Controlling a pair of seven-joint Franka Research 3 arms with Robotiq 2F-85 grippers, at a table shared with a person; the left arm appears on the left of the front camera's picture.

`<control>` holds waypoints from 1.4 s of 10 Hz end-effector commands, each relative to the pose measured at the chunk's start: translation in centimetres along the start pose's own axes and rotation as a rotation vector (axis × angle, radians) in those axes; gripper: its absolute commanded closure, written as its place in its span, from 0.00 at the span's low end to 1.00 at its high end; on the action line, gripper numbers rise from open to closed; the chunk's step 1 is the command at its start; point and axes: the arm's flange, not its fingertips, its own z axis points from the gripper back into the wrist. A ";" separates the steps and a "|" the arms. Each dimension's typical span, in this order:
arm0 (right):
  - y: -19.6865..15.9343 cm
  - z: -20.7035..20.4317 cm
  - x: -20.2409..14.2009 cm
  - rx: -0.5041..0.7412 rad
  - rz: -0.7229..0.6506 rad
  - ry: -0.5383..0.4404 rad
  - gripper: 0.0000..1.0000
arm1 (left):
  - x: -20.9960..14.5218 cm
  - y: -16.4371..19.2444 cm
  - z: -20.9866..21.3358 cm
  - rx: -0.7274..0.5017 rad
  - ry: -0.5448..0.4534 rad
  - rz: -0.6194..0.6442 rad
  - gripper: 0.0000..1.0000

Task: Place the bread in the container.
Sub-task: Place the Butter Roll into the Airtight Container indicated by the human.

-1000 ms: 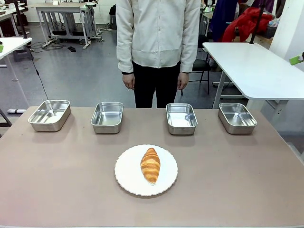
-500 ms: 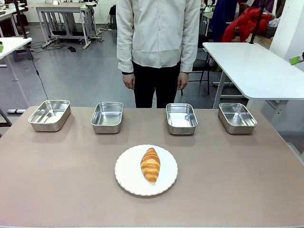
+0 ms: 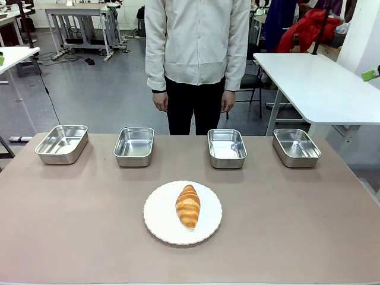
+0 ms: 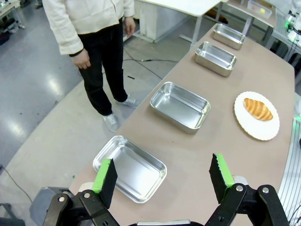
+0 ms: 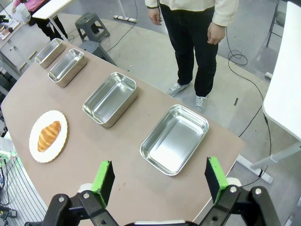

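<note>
Bench (image 3: pixel 297 225) unchanged: bread (image 3: pixel 188 206) not yet moved from plate (image 3: pixel 160 221); containers (image 3: pixel 227 164) unfilled; left end effector (image 4: pixel 162 160) and right end effector (image 5: pixel 159 162) spread, empty; task unbegun.

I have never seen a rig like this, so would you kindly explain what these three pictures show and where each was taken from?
This is a two-armed robot at a table, with a person standing at the far side. The wide picture comes from a fixed camera between the arms, looking across the table. The other two come from a camera on each wrist, looking along that arm's own fingers. The black fingers with green pads at the bottom of the left wrist picture are the left jaws. The matching pads in the right wrist picture belong to the right jaws. Both stand open and hold nothing. On the table, four empty steel pans sit in a row on the person's side. Nearer the robot, a white plate carries the bread, a croissant.
</note>
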 end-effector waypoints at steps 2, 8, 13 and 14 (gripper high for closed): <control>0.0 -0.1 0.1 0.007 0.003 -0.011 0.00 | 0.1 0.0 0.0 -0.002 -0.006 -0.002 0.00; 0.0 -0.1 0.1 0.007 0.003 -0.011 0.00 | 0.1 0.0 0.0 -0.002 -0.006 -0.002 0.00; 0.0 -0.1 0.1 0.007 0.003 -0.011 0.00 | 0.1 0.0 0.0 -0.002 -0.006 -0.002 0.00; 0.0 -0.1 0.1 0.007 0.003 -0.011 0.00 | 0.1 0.0 0.0 -0.002 -0.006 -0.002 0.00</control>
